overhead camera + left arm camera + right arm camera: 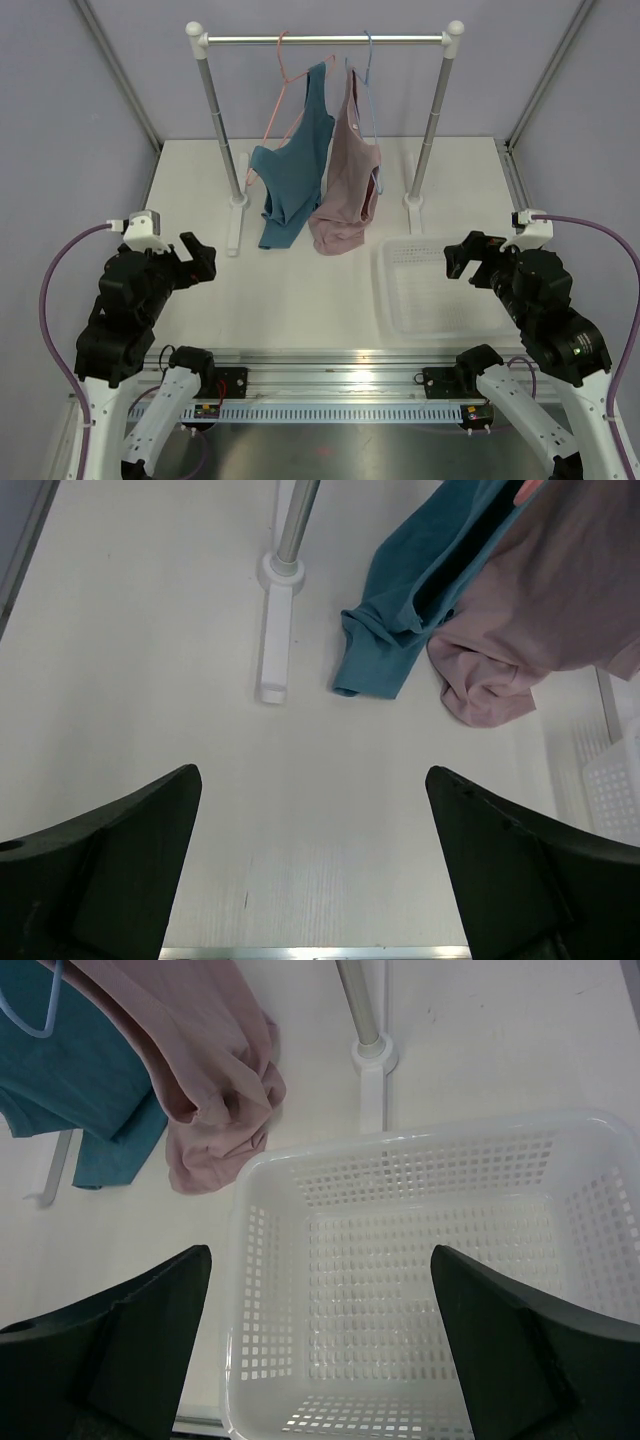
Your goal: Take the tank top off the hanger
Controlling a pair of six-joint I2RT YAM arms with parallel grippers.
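White table [300, 290] spreads from the arms to the rack [325, 40] where the tank top [295, 170] hangs on the hanger [281, 52]; left gripper [312, 771] and right gripper [321, 1250] stand wide apart, touching nothing.

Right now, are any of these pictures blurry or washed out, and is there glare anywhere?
Top view: soft even light, sharp, only a glint on the metal rail by the arm bases. Left wrist view: teal tank top clear, left claw dark and soft-edged at the bottom. Right wrist view: white basket nearly blends into the pale table; no blur.
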